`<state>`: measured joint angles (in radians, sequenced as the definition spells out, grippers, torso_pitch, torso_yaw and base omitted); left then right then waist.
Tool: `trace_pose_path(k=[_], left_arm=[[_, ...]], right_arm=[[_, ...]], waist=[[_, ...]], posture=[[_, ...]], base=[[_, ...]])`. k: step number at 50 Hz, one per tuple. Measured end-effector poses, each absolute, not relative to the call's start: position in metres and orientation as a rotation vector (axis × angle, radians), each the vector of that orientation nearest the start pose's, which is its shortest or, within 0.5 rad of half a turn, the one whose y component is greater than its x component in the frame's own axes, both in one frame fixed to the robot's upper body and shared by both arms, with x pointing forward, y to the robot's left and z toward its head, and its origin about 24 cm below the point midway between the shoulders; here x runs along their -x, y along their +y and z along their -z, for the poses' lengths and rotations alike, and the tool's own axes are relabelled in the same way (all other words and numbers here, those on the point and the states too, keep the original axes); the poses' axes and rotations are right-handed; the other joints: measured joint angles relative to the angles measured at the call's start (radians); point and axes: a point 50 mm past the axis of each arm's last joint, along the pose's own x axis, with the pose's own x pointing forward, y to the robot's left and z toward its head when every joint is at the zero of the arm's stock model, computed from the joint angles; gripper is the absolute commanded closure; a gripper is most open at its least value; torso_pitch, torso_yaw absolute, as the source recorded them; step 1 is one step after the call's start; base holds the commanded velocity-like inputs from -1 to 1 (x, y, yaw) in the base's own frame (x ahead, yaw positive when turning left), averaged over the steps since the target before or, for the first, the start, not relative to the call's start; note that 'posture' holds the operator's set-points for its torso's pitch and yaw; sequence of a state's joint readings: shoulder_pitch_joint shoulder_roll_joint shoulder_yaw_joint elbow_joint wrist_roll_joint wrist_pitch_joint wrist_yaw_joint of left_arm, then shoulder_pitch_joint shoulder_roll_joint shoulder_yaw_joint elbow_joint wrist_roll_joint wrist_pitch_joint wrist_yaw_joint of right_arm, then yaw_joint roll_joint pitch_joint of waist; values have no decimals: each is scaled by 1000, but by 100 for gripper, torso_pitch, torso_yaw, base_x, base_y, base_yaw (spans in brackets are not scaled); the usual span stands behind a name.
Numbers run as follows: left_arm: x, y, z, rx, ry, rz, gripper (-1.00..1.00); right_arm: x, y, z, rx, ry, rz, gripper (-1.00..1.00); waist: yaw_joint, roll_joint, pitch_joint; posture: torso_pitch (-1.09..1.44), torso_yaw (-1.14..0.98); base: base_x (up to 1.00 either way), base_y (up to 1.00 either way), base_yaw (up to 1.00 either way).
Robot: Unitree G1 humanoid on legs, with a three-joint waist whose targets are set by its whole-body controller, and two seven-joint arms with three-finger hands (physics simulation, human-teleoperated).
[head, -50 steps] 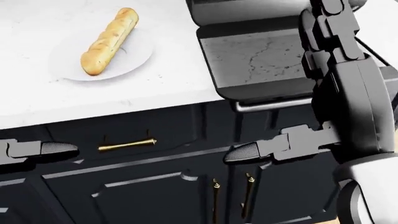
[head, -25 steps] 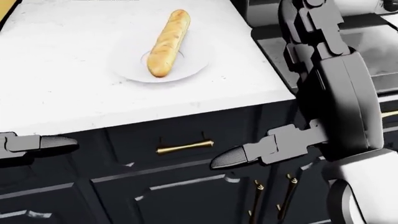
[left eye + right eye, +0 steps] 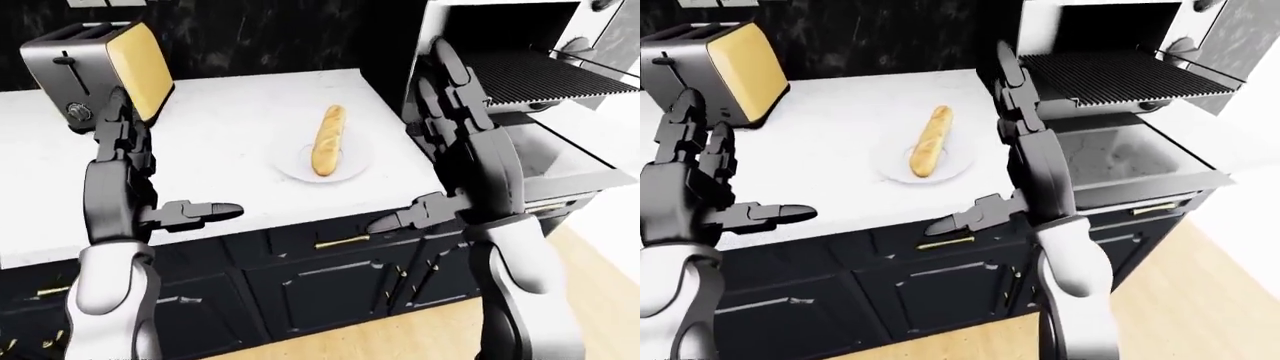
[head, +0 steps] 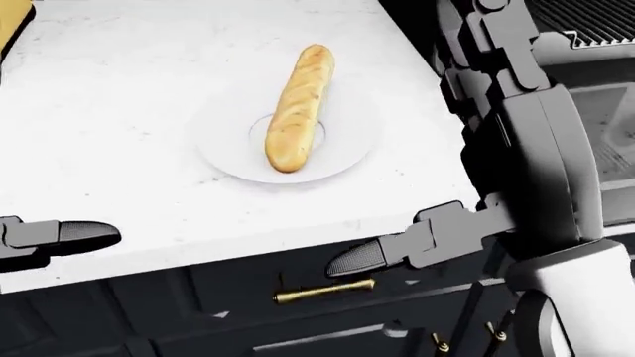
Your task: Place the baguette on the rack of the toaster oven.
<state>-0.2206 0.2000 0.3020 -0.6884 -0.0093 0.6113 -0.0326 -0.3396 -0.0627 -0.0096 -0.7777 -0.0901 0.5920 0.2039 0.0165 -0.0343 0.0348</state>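
A golden baguette (image 4: 298, 111) lies lengthwise on a round white plate (image 4: 348, 152) on the white counter (image 4: 119, 134). The toaster oven (image 3: 1110, 30) stands open at the right, its dark rack (image 3: 1120, 75) pulled out over the lowered door (image 3: 1135, 161). My right hand (image 3: 985, 146) is open, fingers pointing up and thumb out, held between the plate and the oven, apart from the baguette. My left hand (image 3: 730, 176) is open and empty at the left, above the counter's near edge.
A silver and yellow slot toaster (image 3: 105, 67) stands at the counter's upper left. Dark cabinet fronts with gold handles (image 4: 322, 290) run below the counter. Wooden floor (image 3: 400, 337) shows at the bottom right.
The whole head view has shifted: the baguette and plate now sit lower and nearer the centre, and the oven has slid to the right edge. Both hands keep their open pose.
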Motion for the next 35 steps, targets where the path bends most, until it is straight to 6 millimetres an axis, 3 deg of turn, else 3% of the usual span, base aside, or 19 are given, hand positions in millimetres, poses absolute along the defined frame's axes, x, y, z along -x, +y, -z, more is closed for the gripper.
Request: trace_pose_path(k=[2,3,8,11,13,15,19,24,27,30,33,35], left_arm=[[-240,215,-199,-169,-304,-196,-100],[-241,214,-198,-166,-297,-188,-100],[-241,216,-200,-171,-303,-206,-100],[-240,214,-204,-174,-328,-199,-100],[-240,214,-205,-175,-333,-193,-100],[-241,216,-201,-174,-311,-201,-100],[-242,222,-196,-172,-266,-226,-100],[-237,219,-207,-183,-337,-217,-100],[-236,219,-208,-186,-348,-223,-100],[-239,216,-199,-169,-304,-201,-100],[-242,216,-196,-166,-280,-193,-100],[-241,216,-199,-169,-293,-200,-100]], right_arm=[[-238,-132,-229,165,-487,-195,-100],[-239,-133,-227,167,-478,-188,-100],[-239,-128,-229,178,-497,-209,-100],[-238,-129,-229,182,-504,-205,-100],[-240,-130,-228,184,-494,-197,-100],[-243,-128,-223,180,-464,-205,-100],[-244,-124,-220,186,-441,-233,-100],[-233,-125,-231,189,-513,-226,-100],[-233,-123,-233,191,-529,-237,-100],[-236,-127,-225,198,-484,-222,-100],[-240,-128,-221,201,-448,-212,-100],[-240,-126,-220,202,-445,-218,-100]], waist=[[-18,27,15],[-24,28,22],[-21,4,16],[-25,30,18],[-19,70,9],[-16,48,18],[-6,76,21],[-3,49,26],[7,-2,13],[-7,32,16],[-17,65,-2],[-18,62,-4]], posture=[[0,0],[0,0],[0,0],[0,0],[0,0],[0,0],[0,0],[0,0],[0,0],[0,0],[0,0],[0,0]], base=[[46,-44,0],[47,-30,0],[9,-4,0],[0,0,0],[0,0,0],[0,0,0],[0,0,0],[0,0,0],[0,0,0],[0,0,0],[0,0,0],[0,0,0]])
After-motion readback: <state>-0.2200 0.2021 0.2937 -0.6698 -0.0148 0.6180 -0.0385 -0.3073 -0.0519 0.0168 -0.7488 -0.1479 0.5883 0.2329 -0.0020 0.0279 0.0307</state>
